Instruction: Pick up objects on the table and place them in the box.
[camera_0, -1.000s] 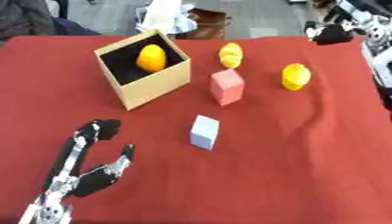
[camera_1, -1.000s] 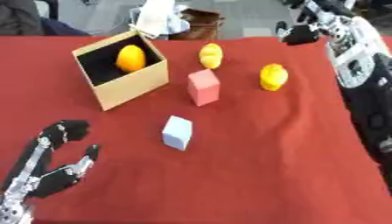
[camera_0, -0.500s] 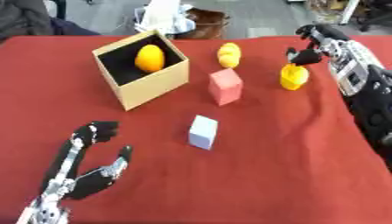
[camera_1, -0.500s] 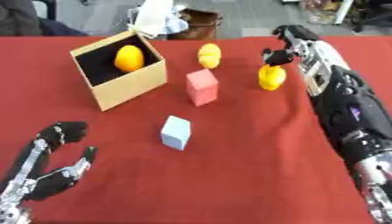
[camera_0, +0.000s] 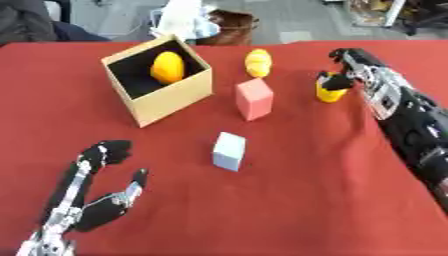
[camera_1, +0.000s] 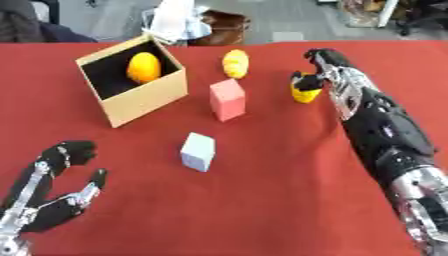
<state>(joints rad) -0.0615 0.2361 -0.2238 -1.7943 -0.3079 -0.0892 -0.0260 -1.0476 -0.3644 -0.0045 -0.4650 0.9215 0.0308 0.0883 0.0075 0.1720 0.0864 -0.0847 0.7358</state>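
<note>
1. A red surface holds all the things.
2. A tan box sits at the far left, with its open top facing up. An orange thing lies inside it.
3. A pink block stands just to the right of the box, apart from it.
4. A small yellow-orange thing lies behind the pink block, near the far edge.
5. A pale blue block sits nearer to the robot, well apart from the box.
6. A yellow thing stands at the right, past the pink block.
7. The right hand comes in from the right side. Its fingers are open beyond the yellow thing, not yet around it, and the thumb lies on its near left side. The yellow thing is on the surface.
8. The left hand rests near the lower left corner. Its fingers are spread and a little bent, and it holds nothing.
</note>
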